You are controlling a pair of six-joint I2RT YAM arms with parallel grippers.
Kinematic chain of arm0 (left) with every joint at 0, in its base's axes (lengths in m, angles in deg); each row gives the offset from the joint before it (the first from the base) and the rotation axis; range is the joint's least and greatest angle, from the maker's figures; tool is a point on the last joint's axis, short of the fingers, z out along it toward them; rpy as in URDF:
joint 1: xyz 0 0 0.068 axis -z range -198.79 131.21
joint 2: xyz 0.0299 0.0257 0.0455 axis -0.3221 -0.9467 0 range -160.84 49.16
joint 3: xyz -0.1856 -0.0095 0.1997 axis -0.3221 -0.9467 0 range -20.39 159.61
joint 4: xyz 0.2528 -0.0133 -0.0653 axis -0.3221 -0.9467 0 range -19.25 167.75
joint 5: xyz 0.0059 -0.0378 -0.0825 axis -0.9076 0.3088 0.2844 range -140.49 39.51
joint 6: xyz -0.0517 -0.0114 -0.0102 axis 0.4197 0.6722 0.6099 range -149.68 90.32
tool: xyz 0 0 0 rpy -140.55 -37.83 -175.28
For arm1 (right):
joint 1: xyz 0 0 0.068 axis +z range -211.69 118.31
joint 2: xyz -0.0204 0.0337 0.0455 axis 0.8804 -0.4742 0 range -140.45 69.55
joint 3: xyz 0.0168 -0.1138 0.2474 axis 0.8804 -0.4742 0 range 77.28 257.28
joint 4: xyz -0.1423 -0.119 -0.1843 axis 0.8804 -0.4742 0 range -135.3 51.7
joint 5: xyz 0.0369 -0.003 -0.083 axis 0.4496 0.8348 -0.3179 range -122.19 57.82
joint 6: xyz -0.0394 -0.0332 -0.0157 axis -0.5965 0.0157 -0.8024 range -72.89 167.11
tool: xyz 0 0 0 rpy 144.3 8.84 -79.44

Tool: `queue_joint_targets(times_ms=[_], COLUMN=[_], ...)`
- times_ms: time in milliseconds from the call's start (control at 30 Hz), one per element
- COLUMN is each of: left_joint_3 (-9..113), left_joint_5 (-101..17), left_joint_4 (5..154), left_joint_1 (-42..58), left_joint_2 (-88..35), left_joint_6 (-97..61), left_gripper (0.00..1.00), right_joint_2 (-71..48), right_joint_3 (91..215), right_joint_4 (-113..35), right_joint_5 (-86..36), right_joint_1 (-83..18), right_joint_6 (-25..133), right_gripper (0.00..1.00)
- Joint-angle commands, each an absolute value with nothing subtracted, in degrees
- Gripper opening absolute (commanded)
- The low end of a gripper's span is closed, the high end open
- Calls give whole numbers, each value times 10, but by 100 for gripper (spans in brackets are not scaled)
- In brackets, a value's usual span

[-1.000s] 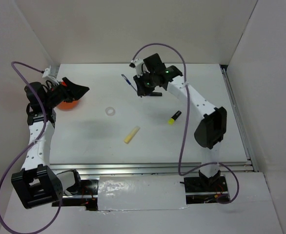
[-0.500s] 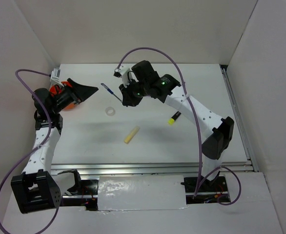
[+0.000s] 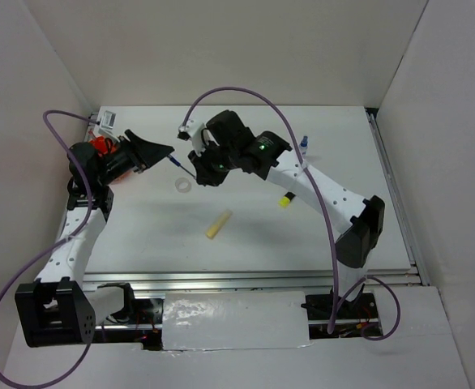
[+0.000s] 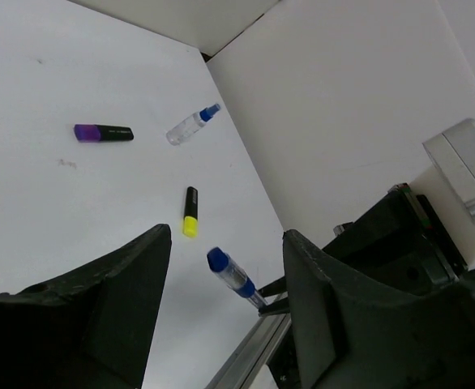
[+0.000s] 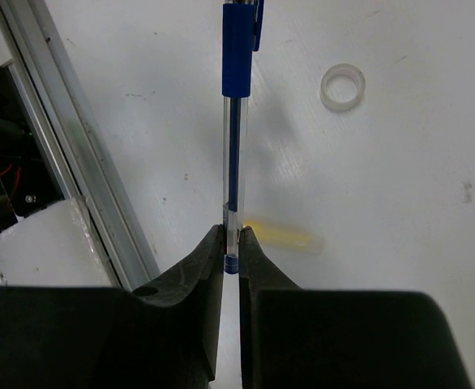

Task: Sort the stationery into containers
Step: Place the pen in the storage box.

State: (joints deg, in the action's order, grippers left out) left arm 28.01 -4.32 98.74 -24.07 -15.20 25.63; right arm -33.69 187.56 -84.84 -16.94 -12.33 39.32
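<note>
The thin blue pen (image 5: 233,138) in my right gripper (image 5: 231,243) pokes toward my left gripper (image 4: 227,235), crowding the table's (image 3: 262,243) far left; around the pale yellow stick (image 3: 218,224) I see room.

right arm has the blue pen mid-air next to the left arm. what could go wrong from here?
1. The right hand pinches the blue pen only at the very end opposite its cap, so the pen may pivot or slip out.
2. The open left hand is close to the cap end and could knock it.
</note>
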Motion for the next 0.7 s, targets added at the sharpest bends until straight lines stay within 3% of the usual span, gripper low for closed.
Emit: queue_joint_targets(times_ms=[0, 100, 133, 200, 233, 267, 300, 367, 533, 667], left_joint_3=[308, 307, 308, 308, 309, 312, 313, 327, 429, 511], left_joint_5=[-51, -44, -37, -28, -21, -20, -22, -29, -75, -240], left_joint_4=[1004, 1012, 1014, 1012, 1010, 1006, 1000, 967, 821, 721], left_joint_1=[-237, -237, -237, -239, -241, -244, -247, -261, -309, -338], left_joint_2=[-160, -165, -168, -169, -169, -169, -167, -164, -181, -211], left_joint_6=[246, 252, 253, 253, 253, 251, 242, 224, 55, -143], left_gripper=[68, 48, 35, 24, 15, 10, 2, 0, 0, 0], right_joint_2=[-326, -328, -328, -331, -333, -334, -333, -327, -298, -292], right_joint_3=[1879, 1876, 1876, 1878, 1880, 1881, 1880, 1874, 1842, 1809], right_joint_4=[-846, -844, -843, -840, -841, -841, -839, -836, -822, -822], right_joint_5=[-186, -195, -197, -206, -208, -209, -211, -209, -190, -158], right_joint_1=[-113, -112, -112, -111, -111, -111, -112, -114, -153, -197], right_joint_6=[388, 390, 390, 395, 397, 401, 403, 406, 417, 426], right_gripper=[0, 0, 0, 0, 7, 21, 47, 98, 100, 100])
